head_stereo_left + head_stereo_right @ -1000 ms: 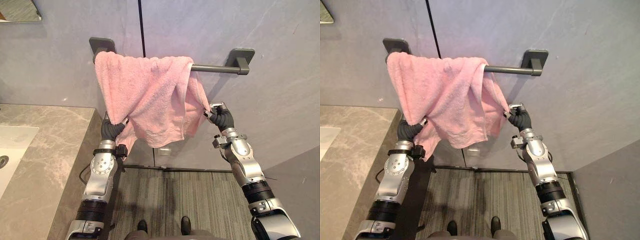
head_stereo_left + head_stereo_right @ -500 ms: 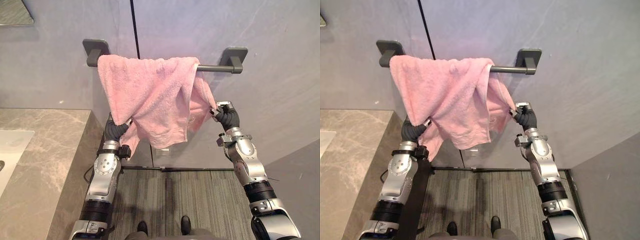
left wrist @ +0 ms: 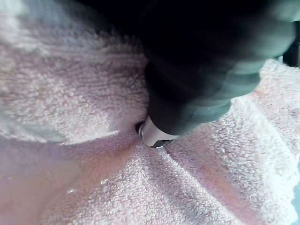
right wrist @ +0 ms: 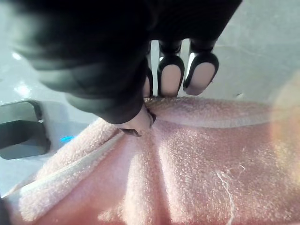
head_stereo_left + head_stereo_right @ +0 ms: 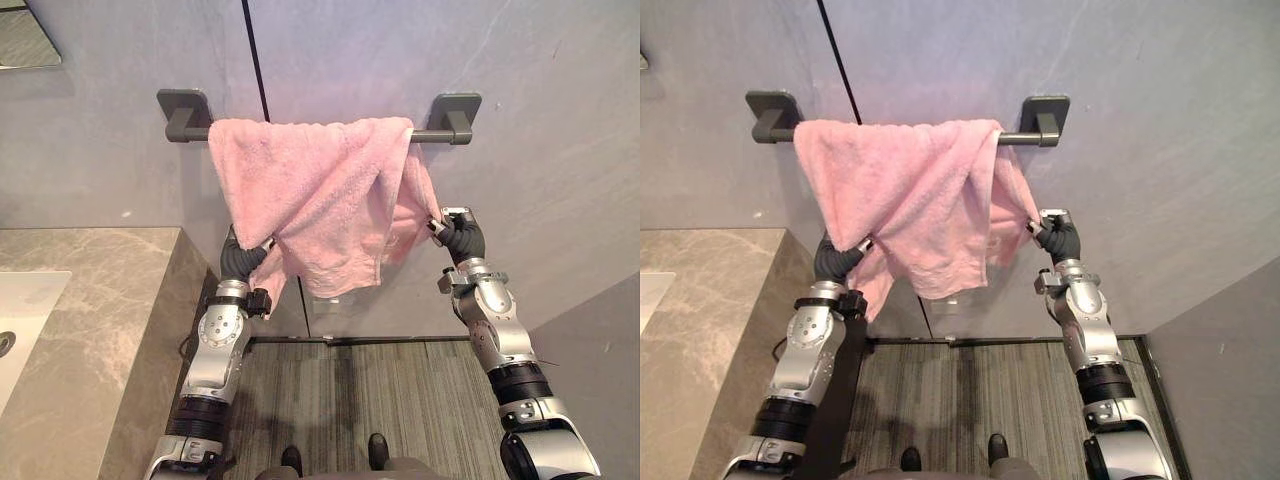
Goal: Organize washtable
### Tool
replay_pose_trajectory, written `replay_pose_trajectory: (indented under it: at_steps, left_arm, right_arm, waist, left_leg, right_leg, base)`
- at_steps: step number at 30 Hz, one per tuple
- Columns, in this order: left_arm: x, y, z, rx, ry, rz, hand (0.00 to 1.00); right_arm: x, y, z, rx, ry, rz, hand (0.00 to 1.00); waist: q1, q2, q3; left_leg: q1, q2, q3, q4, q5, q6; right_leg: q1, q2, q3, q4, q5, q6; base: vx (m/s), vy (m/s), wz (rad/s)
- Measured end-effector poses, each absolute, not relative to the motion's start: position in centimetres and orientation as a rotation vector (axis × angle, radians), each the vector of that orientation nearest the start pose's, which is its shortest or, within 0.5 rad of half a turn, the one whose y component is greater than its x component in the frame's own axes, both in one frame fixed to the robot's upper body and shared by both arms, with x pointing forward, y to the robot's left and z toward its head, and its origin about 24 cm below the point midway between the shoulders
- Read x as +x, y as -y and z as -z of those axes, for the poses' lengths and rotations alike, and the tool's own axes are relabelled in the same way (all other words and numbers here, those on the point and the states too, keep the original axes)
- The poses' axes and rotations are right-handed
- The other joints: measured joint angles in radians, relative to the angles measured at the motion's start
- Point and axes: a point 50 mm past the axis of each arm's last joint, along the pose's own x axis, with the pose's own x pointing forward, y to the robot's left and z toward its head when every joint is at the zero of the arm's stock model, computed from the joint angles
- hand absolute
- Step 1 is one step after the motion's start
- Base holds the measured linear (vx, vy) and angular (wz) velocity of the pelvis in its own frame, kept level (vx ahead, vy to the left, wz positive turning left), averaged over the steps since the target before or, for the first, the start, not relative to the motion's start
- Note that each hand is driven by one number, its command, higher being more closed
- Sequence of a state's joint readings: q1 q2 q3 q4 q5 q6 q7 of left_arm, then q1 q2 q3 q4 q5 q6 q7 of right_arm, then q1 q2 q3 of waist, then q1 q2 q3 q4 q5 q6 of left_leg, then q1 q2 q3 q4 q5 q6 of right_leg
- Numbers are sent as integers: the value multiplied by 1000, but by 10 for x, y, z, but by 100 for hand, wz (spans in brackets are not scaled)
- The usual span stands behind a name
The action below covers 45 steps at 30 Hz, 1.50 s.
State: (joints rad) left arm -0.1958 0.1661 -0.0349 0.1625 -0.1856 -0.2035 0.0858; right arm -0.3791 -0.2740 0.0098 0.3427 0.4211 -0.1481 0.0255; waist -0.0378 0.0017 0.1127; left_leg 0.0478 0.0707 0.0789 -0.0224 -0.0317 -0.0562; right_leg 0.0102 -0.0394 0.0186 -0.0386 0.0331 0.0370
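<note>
Hanging from the rail (image 5: 438, 135), pink towel (image 5: 320, 195), edges pinched between fingers (image 4: 171, 77) of left hand (image 5: 243, 262) and right hand (image 5: 462, 238).

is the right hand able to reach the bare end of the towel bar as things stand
Likely not yet: the right hand is pinched on the edge of the pink towel, below the towel bar. Nothing blocks the way up, but it would have to let go first.
</note>
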Motion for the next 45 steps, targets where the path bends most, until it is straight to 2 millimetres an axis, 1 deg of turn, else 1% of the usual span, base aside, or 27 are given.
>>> replay_pose_trajectory:
  at_steps: [6,9,13,14,15,18,24,29,31,35,40,45]
  left_arm:
    - [290,-173,-70,-30,200,-50,100]
    - [289,-179,-68,-35,192,-77,100]
    - [289,-180,-66,-34,183,-80,100]
    - [288,-180,-66,-32,182,-81,0]
    - [288,-180,-65,-31,179,-84,0]
    - [288,-181,-64,-23,177,-91,0]
    - [285,-183,-62,-8,168,-112,0]
    - [283,-184,-59,-9,159,-115,0]
    - [278,-185,-55,-11,146,-118,0]
    - [268,-186,-47,-27,121,-132,0]
    - [262,-184,-38,-64,90,-144,0]
    - [257,-199,-36,-76,83,-206,0]
  right_arm:
    - [325,183,-81,130,141,-61,100]
    - [324,174,-77,116,125,-99,100]
    - [321,171,-72,113,112,-107,100]
    - [321,169,-71,110,108,-113,100]
    - [321,165,-68,105,96,-128,0]
    - [320,164,-62,98,68,-127,0]
    - [311,167,-44,85,3,-109,0]
    - [309,167,-42,86,-6,-107,0]
    - [308,166,-43,83,0,-105,0]
    - [299,164,-37,114,-6,-77,0]
    - [289,174,-28,135,-27,-9,0]
    - [282,192,-25,154,-26,87,0]
  waist:
    - [2,5,-3]
    - [1,8,-5]
    - [2,11,-11]
    - [1,11,-12]
    - [1,10,-13]
    - [3,10,-13]
    - [5,9,-13]
    - [2,7,-14]
    - [1,7,-14]
    - [4,4,-17]
    - [13,3,-17]
    - [13,1,-17]
  left_leg:
    - [2,0,1,0,0,0]
    - [3,1,2,0,0,0]
    - [4,1,3,-1,0,0]
    - [4,1,3,-1,0,0]
    - [6,2,4,-1,0,0]
    - [7,2,4,-2,1,-1]
    - [7,2,8,-7,4,-1]
    - [6,3,11,-7,7,-2]
    - [6,4,11,-7,8,-3]
    - [6,9,11,-7,10,-5]
    - [7,9,10,-7,10,-6]
    - [6,9,11,-7,10,-6]
  right_leg:
    - [1,0,1,0,0,0]
    - [1,0,2,0,0,0]
    - [2,0,3,0,0,0]
    - [2,0,3,0,0,0]
    - [3,1,4,0,0,0]
    - [4,1,4,0,1,1]
    - [7,0,7,-17,11,3]
    - [15,1,10,-37,25,0]
    - [15,2,10,-37,26,-1]
    - [15,3,10,-38,29,-2]
    - [19,4,10,-42,31,-1]
    - [23,4,10,-54,40,-1]
  base:
    - [0,0,0]
    - [0,0,0]
    - [0,0,0]
    - [0,0,0]
    - [0,0,0]
    - [0,0,0]
    - [0,0,-1]
    - [-12,-3,-1]
    - [-36,-9,0]
    - [-35,-7,0]
    - [-26,-7,0]
    - [0,0,0]
